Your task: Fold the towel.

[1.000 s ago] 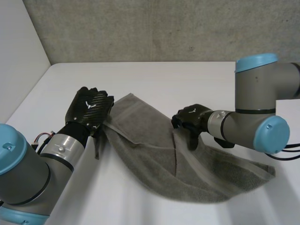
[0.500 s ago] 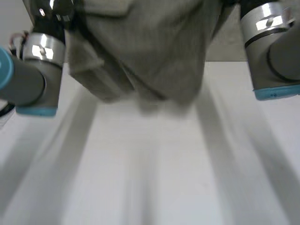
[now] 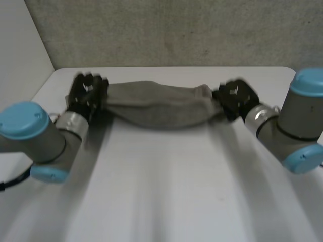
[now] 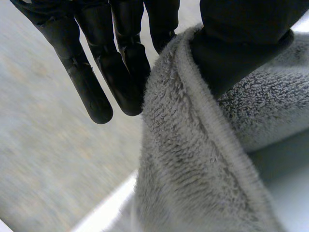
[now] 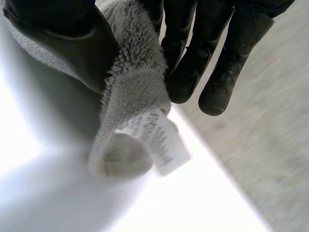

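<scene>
Across the desk [image 3: 161, 191], toward its far edge, the towel [image 3: 159, 106] sags between the left hand [image 3: 88, 93] and right hand [image 3: 236, 98], each pinching one end, thumb against fingers. I'd say no fold is made yet; the laying-down and folding remain.

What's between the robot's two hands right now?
The towel: it spans the whole gap as a sagging band from the left hand to the right hand, each pinching one end. The head view shows it.

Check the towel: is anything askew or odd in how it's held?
The towel is bunched into a sagging roll between the left hand and right hand instead of spread flat. Its label sticks out by the right hand.
</scene>
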You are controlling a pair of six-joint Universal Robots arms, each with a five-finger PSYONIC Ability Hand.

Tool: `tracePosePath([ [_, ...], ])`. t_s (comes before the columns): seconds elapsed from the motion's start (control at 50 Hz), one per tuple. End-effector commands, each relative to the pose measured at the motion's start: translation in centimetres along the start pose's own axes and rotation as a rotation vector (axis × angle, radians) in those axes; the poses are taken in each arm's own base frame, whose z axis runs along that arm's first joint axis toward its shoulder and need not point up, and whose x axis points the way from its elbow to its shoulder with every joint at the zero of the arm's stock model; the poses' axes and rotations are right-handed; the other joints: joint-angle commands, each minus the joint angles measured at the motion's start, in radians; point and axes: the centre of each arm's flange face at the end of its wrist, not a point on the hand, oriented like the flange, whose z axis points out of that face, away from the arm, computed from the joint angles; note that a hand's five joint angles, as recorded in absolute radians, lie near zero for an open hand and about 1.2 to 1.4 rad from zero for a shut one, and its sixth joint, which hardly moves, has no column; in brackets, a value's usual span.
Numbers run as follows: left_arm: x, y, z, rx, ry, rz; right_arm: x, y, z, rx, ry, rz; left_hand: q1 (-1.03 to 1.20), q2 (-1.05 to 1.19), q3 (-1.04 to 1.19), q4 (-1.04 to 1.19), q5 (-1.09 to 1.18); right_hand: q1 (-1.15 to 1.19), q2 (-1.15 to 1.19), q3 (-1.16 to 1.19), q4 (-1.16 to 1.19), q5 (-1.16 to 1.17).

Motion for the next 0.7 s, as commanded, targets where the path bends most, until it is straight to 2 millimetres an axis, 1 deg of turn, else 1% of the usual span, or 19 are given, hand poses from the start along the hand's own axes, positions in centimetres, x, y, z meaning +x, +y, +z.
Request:
tracePosePath([
  [0.02,2.2,2.9,-4.0,-0.159,0.111,0.104,-0.5,3.4,-2.4,-0.145,-0.039,-0.022,0.202,0.179,0.180,0.178,0.191,0.062,0.068,0.062,0.062,0.067],
  [0.04,2.4,3.1,-4.5,-0.178,0.125,0.135,0.0,3.2,-3.1,-0.146,-0.026,-0.020,0.202,0.179,0.180,0.178,0.191,0.062,0.068,0.062,0.062,0.067],
  [0.06,2.4,3.1,-4.5,-0.178,0.125,0.135,0.0,3.2,-3.1,-0.146,-0.026,-0.020,0.202,0.179,0.180,0.178,0.191,0.062,0.068,0.062,0.062,0.067],
  [0.08,2.4,3.1,-5.0,-0.195,0.134,0.166,0.4,3.0,-3.9,-0.149,-0.013,-0.018,0.202,0.179,0.180,0.178,0.191,0.062,0.068,0.062,0.062,0.067],
  [0.1,2.4,3.1,-5.0,-0.195,0.135,0.166,0.4,3.0,-3.9,-0.149,-0.013,-0.018,0.202,0.179,0.180,0.178,0.191,0.062,0.068,0.062,0.062,0.067],
  [0.14,2.4,2.6,-5.8,-0.214,0.150,0.200,0.7,2.7,-5.2,-0.154,-0.001,-0.014,0.202,0.179,0.180,0.178,0.191,0.062,0.068,0.062,0.062,0.067],
  [0.16,2.4,2.6,-5.8,-0.214,0.150,0.200,0.7,2.7,-5.3,-0.154,-0.001,-0.014,0.202,0.179,0.180,0.178,0.191,0.062,0.068,0.062,0.062,0.067],
  [0.2,2.3,1.9,-6.3,-0.215,0.154,0.202,1.1,2.0,-6.9,-0.143,0.012,-0.012,0.202,0.179,0.180,0.178,0.191,0.062,0.068,0.062,0.062,0.067],
  [0.22,2.3,1.9,-6.3,-0.215,0.154,0.202,1.1,2.0,-6.9,-0.143,0.012,-0.012,0.202,0.179,0.180,0.178,0.191,0.062,0.068,0.062,0.062,0.067],
  [0.24,2.3,1.5,-6.6,-0.211,0.157,0.202,1.5,1.9,-7.6,-0.139,0.020,-0.009,0.202,0.179,0.180,0.178,0.191,0.062,0.068,0.062,0.062,0.067],
  [0.26,2.3,1.5,-6.6,-0.211,0.157,0.202,1.5,1.9,-7.7,-0.139,0.020,-0.009,0.202,0.179,0.180,0.178,0.191,0.062,0.068,0.062,0.062,0.067],
  [0.3,2.3,0.8,-7.1,-0.199,0.156,0.204,2.1,2.0,-8.9,-0.141,0.036,-0.001,0.162,0.138,0.140,0.138,0.151,0.062,0.068,0.062,0.062,0.067],
  [0.32,2.3,0.8,-7.1,-0.199,0.156,0.204,2.1,2.0,-8.9,-0.141,0.036,-0.001,0.162,0.138,0.139,0.137,0.150,0.062,0.068,0.062,0.062,0.067],
  [0.36,2.4,0.6,-7.3,-0.196,0.155,0.206,2.7,2.1,-9.7,-0.145,0.056,0.006,-0.168,-0.192,-0.191,-0.193,-0.180,0.062,0.068,0.062,0.062,0.067],
  [0.38,2.4,0.6,-7.3,-0.196,0.155,0.206,2.7,2.1,-9.7,-0.145,0.056,0.006,-0.170,-0.194,-0.192,-0.194,-0.181,0.062,0.068,0.062,0.062,0.067],
  [0.4,2.4,0.7,-7.4,-0.202,0.154,0.206,3.0,2.3,-10.0,-0.152,0.069,0.010,-0.315,-0.339,-0.338,-0.340,-0.327,0.062,0.068,0.062,0.062,0.067],
  [0.44,2.5,0.7,-7.5,-0.205,0.154,0.206,3.4,2.6,-10.2,-0.162,0.084,0.016,-0.360,-0.384,-0.383,-0.385,-0.372,0.062,0.068,0.062,0.062,0.067],
  [0.58,2.4,1.7,-8.1,-0.247,0.157,0.200,4.8,4.1,-10.4,-0.190,0.134,0.034,-0.367,-0.390,-0.389,-0.391,-0.378,0.062,0.068,0.062,0.062,0.067],
  [0.7,2.0,2.3,-8.8,-0.277,0.151,0.194,4.7,4.8,-10.4,-0.185,0.114,0.049,-0.361,-0.385,-0.383,-0.385,-0.372,0.062,0.068,0.062,0.062,0.067],
])
